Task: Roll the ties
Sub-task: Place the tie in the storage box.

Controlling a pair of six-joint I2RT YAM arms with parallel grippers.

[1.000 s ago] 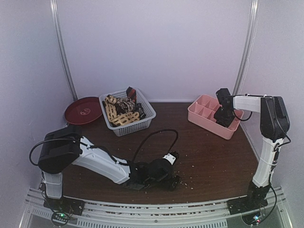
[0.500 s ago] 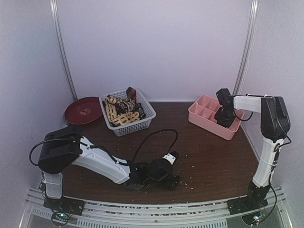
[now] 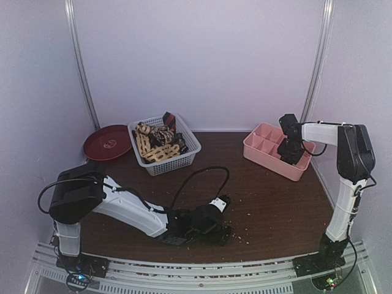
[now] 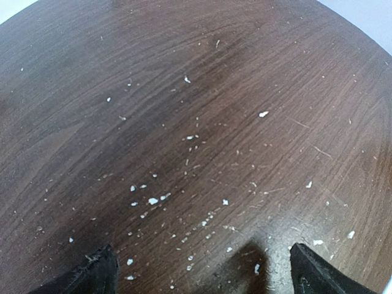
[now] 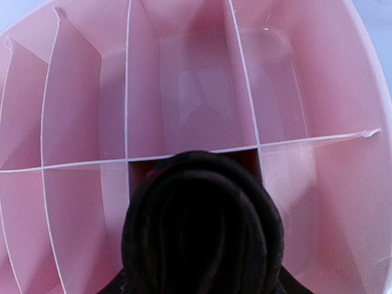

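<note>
Several ties (image 3: pixel 158 141), tan-and-cream patterned, dark and one dark red, lie piled in the white lattice basket (image 3: pixel 184 158) at the back left. My right gripper (image 3: pixel 293 153) is shut on a rolled dark tie (image 5: pixel 202 226) and holds it just over a middle compartment of the pink divided box (image 3: pixel 263 150). In the right wrist view the roll hides the fingers. My left gripper (image 3: pixel 223 233) is open and empty, low over the bare wood near the front edge. Its fingertips (image 4: pixel 92 275) show wide apart at the bottom corners of the left wrist view.
A dark red plate (image 3: pixel 107 142) lies at the back left beside the basket. A black cable (image 3: pixel 202 174) loops over the table's middle. Small white crumbs (image 4: pixel 153 200) dot the brown table (image 3: pixel 269 202). The pink box's thin dividers (image 5: pixel 127 92) form several compartments.
</note>
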